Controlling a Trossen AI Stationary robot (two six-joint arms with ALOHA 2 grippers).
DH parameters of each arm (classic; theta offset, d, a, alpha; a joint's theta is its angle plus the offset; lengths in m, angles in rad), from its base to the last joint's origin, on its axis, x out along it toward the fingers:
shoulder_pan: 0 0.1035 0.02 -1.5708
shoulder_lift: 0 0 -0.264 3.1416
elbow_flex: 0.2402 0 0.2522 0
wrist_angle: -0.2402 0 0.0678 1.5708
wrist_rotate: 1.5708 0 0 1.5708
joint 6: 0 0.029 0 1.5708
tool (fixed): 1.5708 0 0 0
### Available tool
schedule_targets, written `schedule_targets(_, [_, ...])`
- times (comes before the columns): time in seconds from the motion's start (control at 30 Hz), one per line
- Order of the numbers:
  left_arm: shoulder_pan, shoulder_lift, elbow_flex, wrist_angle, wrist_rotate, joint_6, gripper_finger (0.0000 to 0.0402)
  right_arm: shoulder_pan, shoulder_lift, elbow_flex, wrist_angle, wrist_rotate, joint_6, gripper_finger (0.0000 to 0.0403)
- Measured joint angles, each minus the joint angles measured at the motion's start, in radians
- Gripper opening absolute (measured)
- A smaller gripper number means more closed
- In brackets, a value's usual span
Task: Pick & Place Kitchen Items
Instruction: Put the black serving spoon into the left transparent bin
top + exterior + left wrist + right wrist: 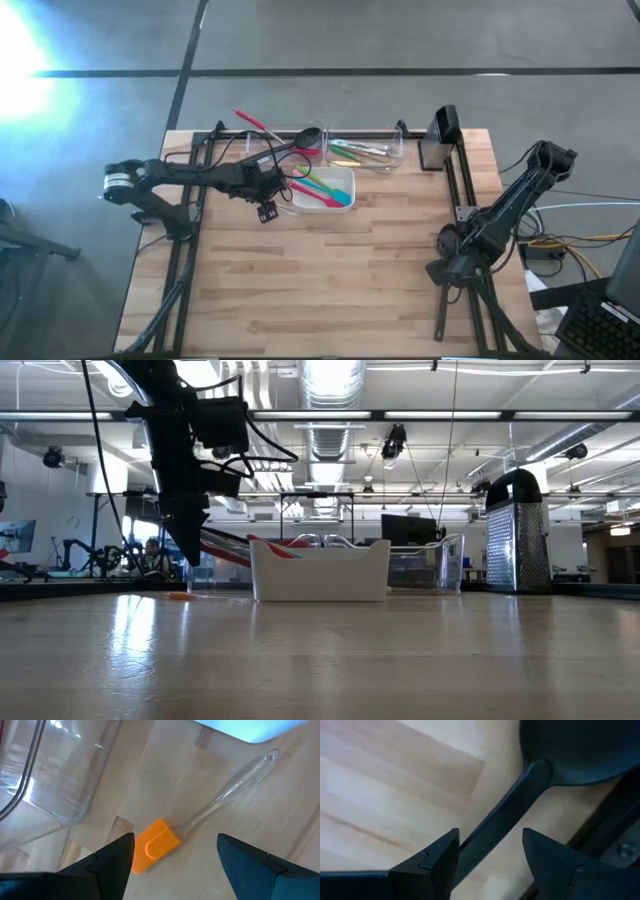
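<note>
An orange spatula (156,845) with a clear handle (227,792) lies flat on the wooden table, between the clear bin (50,775) and the white dish (322,190). My left gripper (175,840) hovers open above it, one finger on each side of its neck; in the low view my left gripper (190,550) hangs clear of the table. A black spoon (570,750) lies on the table near the right rail. My right gripper (490,837) points down over its handle (505,815), open, with a finger on each side. In the high view my right gripper (447,262) hides part of the spoon.
The white dish holds pink, green and blue utensils (325,188). A black ladle (303,140) and a red utensil (255,125) lean over the clear bin behind it. A second clear bin (365,150) holds more utensils. A metal grater (515,530) stands at the far right. The near half of the table (330,290) is bare wood.
</note>
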State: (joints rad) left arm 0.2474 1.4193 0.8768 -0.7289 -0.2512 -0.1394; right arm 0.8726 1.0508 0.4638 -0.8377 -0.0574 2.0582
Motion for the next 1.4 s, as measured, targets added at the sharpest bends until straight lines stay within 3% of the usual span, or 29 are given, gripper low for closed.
schedule_targets(0.27, [0.000,0.000,0.000,-0.005,0.000,-0.007,0.0287,0.000,-0.005,-0.088,0.109,0.001,0.007,0.0185])
schedule_targets(0.53, [0.000,-0.001,0.000,-0.007,-0.001,-0.007,0.0287,-0.003,0.000,-0.048,0.137,0.026,-0.012,0.0059])
schedule_targets(0.6, [0.000,-0.001,0.001,-0.009,-0.001,-0.007,0.0287,-0.002,-0.003,-0.039,0.161,0.050,-0.048,0.0057])
schedule_targets(0.8, [0.000,-0.005,0.022,-0.024,-0.001,-0.006,0.0287,0.001,-0.002,0.016,0.156,0.202,-0.137,0.0057])
schedule_targets(1.0, [0.000,-0.021,0.039,-0.025,-0.009,0.016,0.0287,0.000,-0.002,0.105,0.142,0.421,-0.247,0.0057])
schedule_targets(1.4, [0.000,-0.070,0.045,-0.026,-0.013,0.005,0.0287,-0.061,-0.002,0.246,0.134,0.796,-0.606,0.0057])
